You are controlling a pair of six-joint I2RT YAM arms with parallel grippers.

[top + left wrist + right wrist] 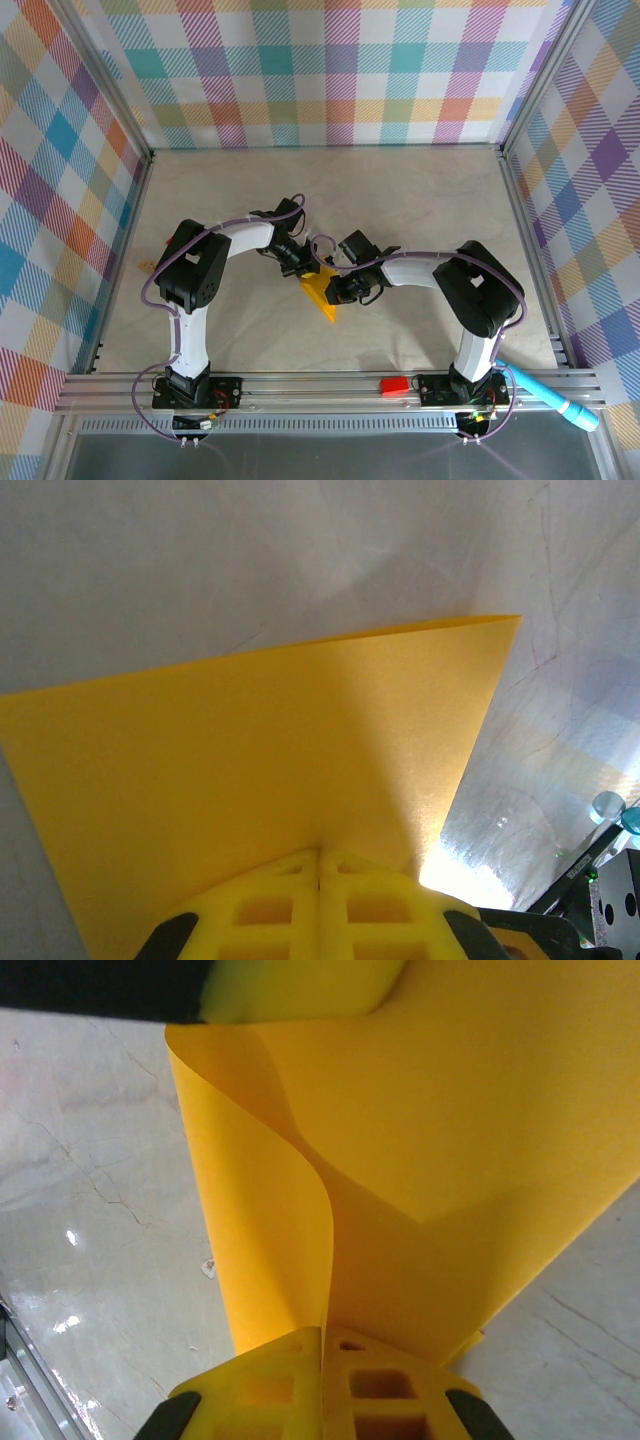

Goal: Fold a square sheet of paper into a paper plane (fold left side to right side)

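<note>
Presently at centre of top view: sheet of paper, between both arms, seemingly resting on surface. Left pincer clamped on one edge, likely as anchor. Right pincer pinching another edge, sheet curled beside it, probably to carry side across for fold.

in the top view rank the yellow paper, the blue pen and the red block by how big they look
1. blue pen and yellow paper: too close to rank; the pen is longer, the paper wider but partly covered.
2. red block: clearly smallest.
</note>
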